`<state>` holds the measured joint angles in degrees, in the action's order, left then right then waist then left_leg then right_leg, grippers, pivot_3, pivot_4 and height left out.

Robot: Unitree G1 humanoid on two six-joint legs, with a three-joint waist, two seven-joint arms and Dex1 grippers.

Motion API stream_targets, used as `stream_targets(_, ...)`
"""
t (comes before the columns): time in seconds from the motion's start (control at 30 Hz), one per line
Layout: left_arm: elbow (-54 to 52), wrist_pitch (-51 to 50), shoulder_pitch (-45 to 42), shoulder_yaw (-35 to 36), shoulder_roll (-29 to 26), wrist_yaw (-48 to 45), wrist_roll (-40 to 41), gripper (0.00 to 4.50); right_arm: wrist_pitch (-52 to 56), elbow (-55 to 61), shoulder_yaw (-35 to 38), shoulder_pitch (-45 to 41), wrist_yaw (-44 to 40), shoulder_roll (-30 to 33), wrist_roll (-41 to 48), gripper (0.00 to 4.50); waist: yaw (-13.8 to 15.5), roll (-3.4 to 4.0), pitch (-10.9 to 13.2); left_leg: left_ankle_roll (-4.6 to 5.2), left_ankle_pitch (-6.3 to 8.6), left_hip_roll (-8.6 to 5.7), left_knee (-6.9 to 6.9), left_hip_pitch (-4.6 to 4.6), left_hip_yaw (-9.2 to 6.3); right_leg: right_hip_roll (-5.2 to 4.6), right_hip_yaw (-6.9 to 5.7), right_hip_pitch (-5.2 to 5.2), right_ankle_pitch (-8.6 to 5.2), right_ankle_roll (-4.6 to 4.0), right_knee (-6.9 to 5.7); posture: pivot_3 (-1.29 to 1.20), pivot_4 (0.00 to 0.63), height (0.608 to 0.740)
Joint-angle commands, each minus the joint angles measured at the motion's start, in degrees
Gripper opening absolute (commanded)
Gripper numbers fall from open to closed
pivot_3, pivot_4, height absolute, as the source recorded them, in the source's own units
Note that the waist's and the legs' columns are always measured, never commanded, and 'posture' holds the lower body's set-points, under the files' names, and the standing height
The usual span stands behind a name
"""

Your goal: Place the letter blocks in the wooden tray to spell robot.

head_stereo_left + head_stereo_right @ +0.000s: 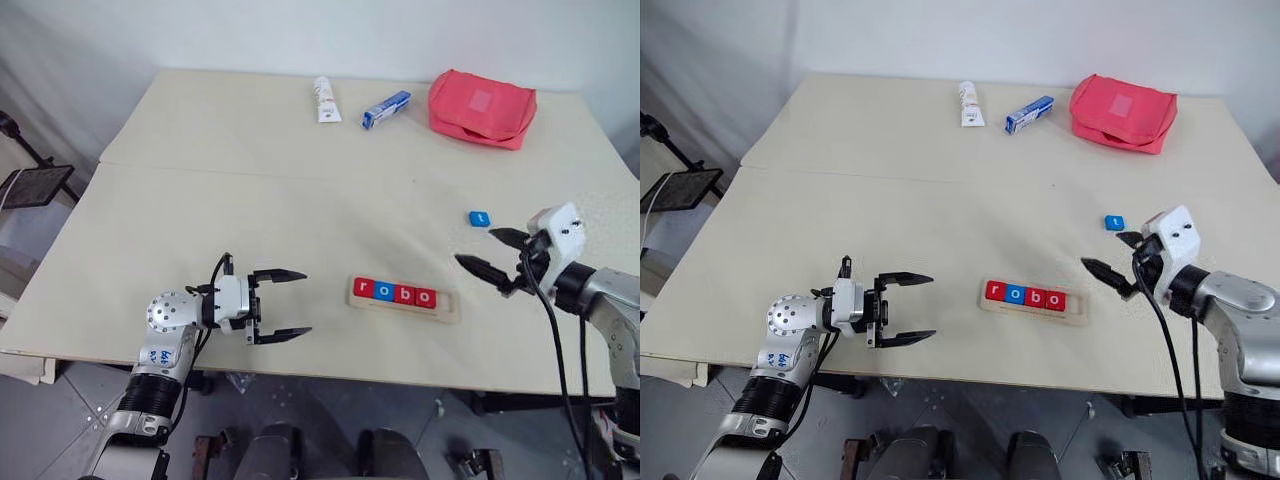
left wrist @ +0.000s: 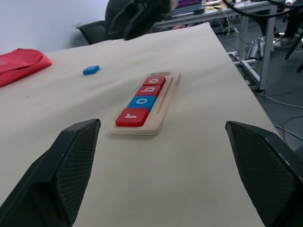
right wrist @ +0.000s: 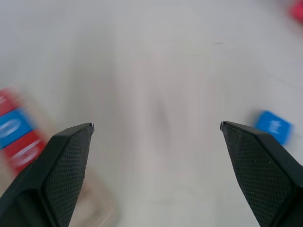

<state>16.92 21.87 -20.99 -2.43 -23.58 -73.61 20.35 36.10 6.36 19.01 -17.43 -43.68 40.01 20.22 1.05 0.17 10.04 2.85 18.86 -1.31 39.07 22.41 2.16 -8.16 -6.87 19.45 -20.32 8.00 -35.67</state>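
- The wooden tray (image 1: 404, 299) lay near the front edge of the cream table (image 1: 250, 210), between the two grippers.
- Four letter blocks sat in it side by side: a red "r" (image 1: 364, 289), a blue "o" (image 1: 384, 292), a red "b" (image 1: 405, 295) and a red "o" (image 1: 426, 297), and the slot at the tray's right end stood bare.
- The blue "t" block (image 1: 480, 218) lay flat on the table, apart from the tray, just beyond the right gripper.
- The right gripper (image 1: 492, 254) hung above the table right of the tray, jaws spread wide, holding nothing.
- The left gripper (image 1: 285, 304) hovered left of the tray, pointing toward it, fingers wide apart and empty.
- Along the far side lay a white tube (image 1: 325, 99), a blue-and-white box (image 1: 386, 109) and a red pouch (image 1: 482, 107).
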Motion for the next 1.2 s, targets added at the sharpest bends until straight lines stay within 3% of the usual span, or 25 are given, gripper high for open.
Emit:
stream_targets(0.03, 0.50, 0.21, -1.79, -0.19, 0.26, -0.87, 0.96, 4.50, -2.57, -8.37, 0.23, -6.65, 7.17, -2.30, -2.00, 4.48, -0.11, 0.00, 0.00, 0.00, 0.00, 0.01, 0.00, 0.00, -0.01, 0.02, -0.01, 0.00, 0.00, 0.00, -0.01, 0.00, 0.150, 0.740)
stream_targets(0.43, -2.25, -1.07, -0.49, 0.47, -1.38, -1.24, 1.39, 4.50, -19.02, -50.60, -6.42, -29.57, 16.27, -5.89, -11.68, 4.48, -1.73, 0.01, 0.00, 0.00, -0.01, 0.02, -0.15, -0.01, -0.01, 0.01, -0.06, 0.13, 0.00, 0.00, -0.15, 0.00, 0.150, 0.740)
stream_targets(0.83, -8.26, -3.24, 4.12, 1.66, -3.59, 1.97, 1.51, 4.50, -27.51, -69.97, -7.15, -36.98, 18.34, -8.65, -13.11, 4.48, -2.77, 0.03, 0.00, -0.01, -0.02, 0.05, -0.17, -0.02, -0.06, 0.02, -0.02, 0.11, 0.00, 0.00, -0.18, 0.00, 0.150, 0.740)
stream_targets(0.97, -8.72, -3.40, 4.30, 1.51, -3.62, 2.61, 1.50, 4.50, -28.18, -71.81, -6.49, -37.55, 19.49, -8.95, -12.59, 3.52, -2.70, 0.03, 0.00, -0.02, -0.02, 0.07, -0.13, -0.02, -0.06, 0.03, 0.01, 0.08, 0.00, 0.00, -0.18, 0.00, 0.150, 0.740)
stream_targets(1.17, -8.80, -3.45, 4.27, 1.40, -3.50, 2.98, 1.36, 4.50, -28.99, -72.21, -6.43, -37.35, 19.88, -9.14, -12.34, 1.48, -2.56, 0.04, 0.00, -0.02, -0.02, 0.04, -0.12, -0.02, -0.11, 0.02, 0.04, 0.06, 0.00, -0.01, -0.18, 0.00, 0.150, 0.740)
stream_targets(1.2, -8.62, -3.39, 4.11, 1.34, -3.38, 3.05, 1.32, 4.50, -29.05, -70.90, -6.07, -36.79, 20.06, -9.00, -11.93, 1.47, -2.57, 0.03, 0.00, -0.02, -0.02, 0.04, -0.12, -0.02, -0.11, 0.02, 0.03, 0.06, 0.00, -0.01, -0.18, 0.00, 0.150, 0.740)
